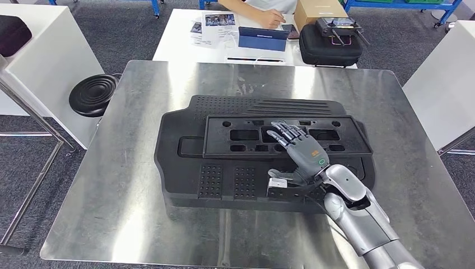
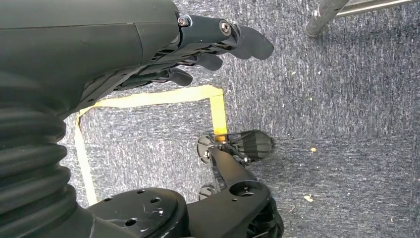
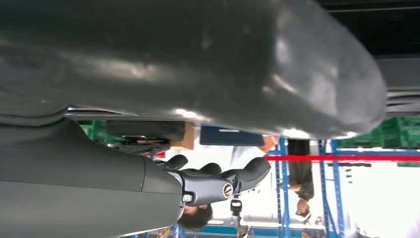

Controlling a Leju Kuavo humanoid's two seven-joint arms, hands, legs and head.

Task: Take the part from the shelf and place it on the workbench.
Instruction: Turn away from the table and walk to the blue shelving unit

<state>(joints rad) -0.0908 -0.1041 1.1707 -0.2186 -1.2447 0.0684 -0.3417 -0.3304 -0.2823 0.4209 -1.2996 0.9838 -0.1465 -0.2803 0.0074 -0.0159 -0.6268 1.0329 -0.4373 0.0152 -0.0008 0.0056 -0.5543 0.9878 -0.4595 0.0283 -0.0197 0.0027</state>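
A large black moulded part [image 1: 185,168] lies flat in the middle of the shiny metal workbench [image 1: 112,213]. A flatter black frame with rectangular cutouts [image 1: 224,140] sits on its upper half. My right hand [image 1: 299,151] lies over the right side of that frame, palm down, fingers stretched forward and thumb out to the side, gripping nothing. The right wrist view shows the same hand [image 3: 218,181] with its fingers extended. My left hand [image 2: 208,44] hangs beside my body above the carpet, fingers loosely extended and empty.
A black round stool [image 1: 93,94] stands off the bench's left corner. Behind the bench a person sits at a white table [image 1: 173,39] holding a blue tablet case [image 1: 263,38], a black case [image 1: 330,47] and a cardboard box [image 1: 316,11]. Yellow tape [image 2: 218,111] marks the floor.
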